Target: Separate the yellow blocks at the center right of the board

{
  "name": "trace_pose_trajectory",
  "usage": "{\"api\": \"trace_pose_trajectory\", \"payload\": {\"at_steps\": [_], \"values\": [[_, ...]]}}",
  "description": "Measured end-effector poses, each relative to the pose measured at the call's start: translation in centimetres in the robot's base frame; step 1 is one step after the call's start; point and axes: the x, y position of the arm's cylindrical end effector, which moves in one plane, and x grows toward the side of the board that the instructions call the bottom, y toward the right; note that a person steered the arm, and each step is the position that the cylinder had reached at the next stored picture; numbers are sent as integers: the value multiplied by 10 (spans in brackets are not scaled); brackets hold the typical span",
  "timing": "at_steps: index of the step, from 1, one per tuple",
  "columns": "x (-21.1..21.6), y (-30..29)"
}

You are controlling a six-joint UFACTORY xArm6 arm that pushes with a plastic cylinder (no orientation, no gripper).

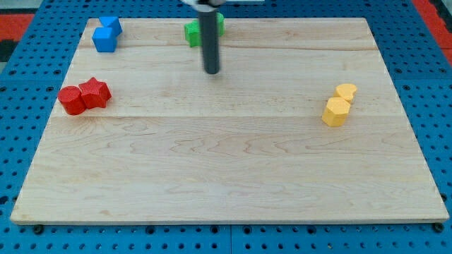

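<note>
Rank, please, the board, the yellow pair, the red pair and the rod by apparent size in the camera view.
1. Board.
2. Rod.
3. Red pair and yellow pair: alike, unranked.
My tip is far left of the yellow pair.

tip: my tip near the view's top, just below the green blocks.
path to yellow: bare board between tip and the two touching yellow blocks.
obstacles: red blocks and blue blocks well apart, view's left.
</note>
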Motion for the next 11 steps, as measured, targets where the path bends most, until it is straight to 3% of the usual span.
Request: {"api": "trace_pose_trajectory", "payload": {"at_steps": [2, 5, 8, 10, 11], "values": [[-14, 190], [-3, 292], [88, 210], [69, 86], [47, 71]]}}
